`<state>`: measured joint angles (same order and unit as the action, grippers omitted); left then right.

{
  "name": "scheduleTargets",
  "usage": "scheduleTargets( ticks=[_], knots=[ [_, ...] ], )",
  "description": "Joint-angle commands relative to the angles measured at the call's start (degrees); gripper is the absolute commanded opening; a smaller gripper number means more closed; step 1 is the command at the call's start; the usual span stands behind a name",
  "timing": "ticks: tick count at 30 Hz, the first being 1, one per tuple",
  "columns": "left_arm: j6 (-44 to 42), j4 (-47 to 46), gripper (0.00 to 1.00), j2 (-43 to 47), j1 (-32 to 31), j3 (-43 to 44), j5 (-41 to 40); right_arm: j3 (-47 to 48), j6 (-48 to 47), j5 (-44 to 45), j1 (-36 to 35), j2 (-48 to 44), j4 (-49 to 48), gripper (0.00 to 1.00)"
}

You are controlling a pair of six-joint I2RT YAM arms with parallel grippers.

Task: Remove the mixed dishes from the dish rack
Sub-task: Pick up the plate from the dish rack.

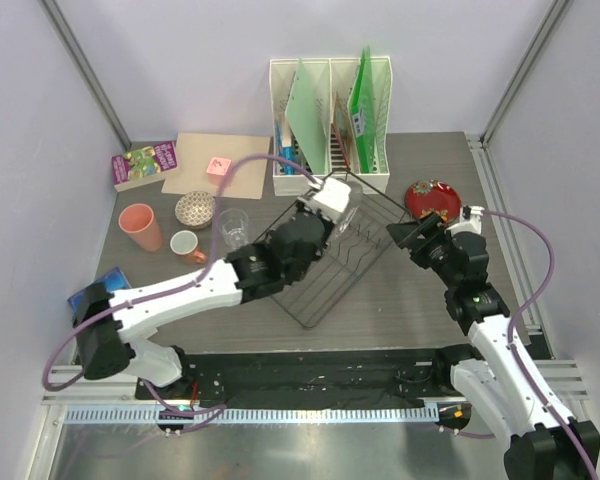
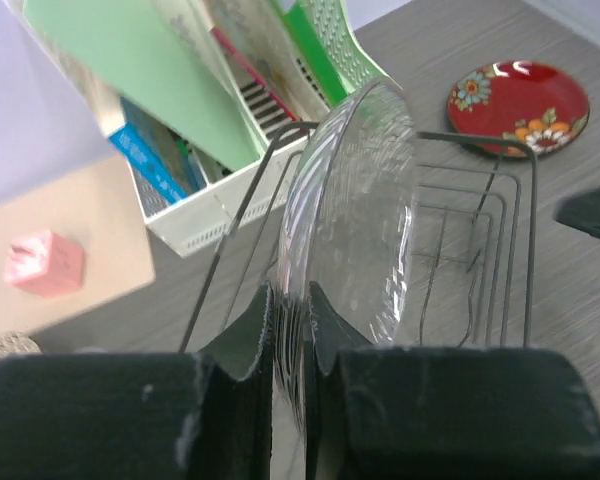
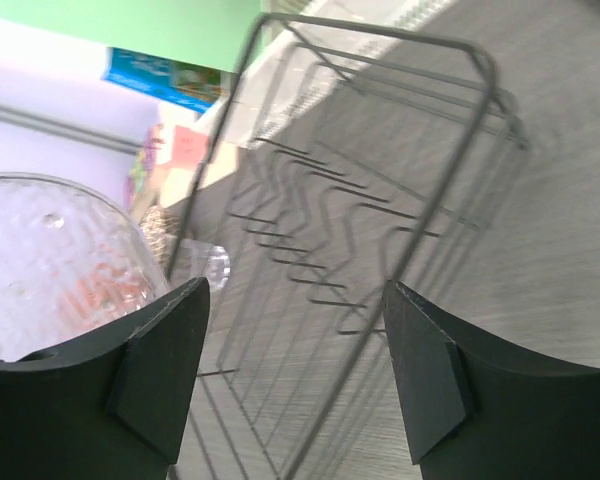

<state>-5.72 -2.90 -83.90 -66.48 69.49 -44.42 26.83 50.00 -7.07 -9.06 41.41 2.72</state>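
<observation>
The black wire dish rack [image 1: 352, 262] lies at an angle in the middle of the table. A clear ribbed glass dish [image 2: 355, 200] is held on edge above its far end. My left gripper [image 2: 292, 300] is shut on that dish's rim, and shows from above [image 1: 318, 208]. My right gripper [image 1: 405, 236] is open and empty at the rack's right side; in its wrist view [image 3: 295, 300] the rack wires [image 3: 380, 200] lie between the jaws and the clear dish [image 3: 50, 260] is at the left. The red flowered plate [image 1: 430, 197] lies on the table to the right. The salmon cup, the small white and salmon cup and the drinking glass [image 1: 233, 228] stand to the left.
A white file holder [image 1: 330, 120] with folders stands just behind the rack. A patterned bowl [image 1: 195, 208], a pink block [image 1: 218, 166] on brown card, and a purple box [image 1: 145, 163] are at the back left. A blue packet [image 1: 90, 296] lies by the left arm.
</observation>
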Motion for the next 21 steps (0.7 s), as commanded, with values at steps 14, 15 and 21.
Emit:
scheduleTargets(
  ticks=[14, 15, 21],
  knots=[
    [54.65, 0.35, 0.00, 12.01, 27.72, -4.28, 58.29, 4.46, 4.05, -16.92, -0.17, -3.00, -17.12, 0.80],
    [55.54, -0.09, 0.00, 11.57, 27.72, -4.54, 58.83, 4.81, 5.10, -17.62, -0.17, -2.74, -18.61, 0.80],
    [59.68, -4.39, 0.00, 9.72, 27.72, -7.79, 61.64, 6.66, 6.25, -19.29, -0.26, 0.69, -21.52, 0.80]
  ],
)
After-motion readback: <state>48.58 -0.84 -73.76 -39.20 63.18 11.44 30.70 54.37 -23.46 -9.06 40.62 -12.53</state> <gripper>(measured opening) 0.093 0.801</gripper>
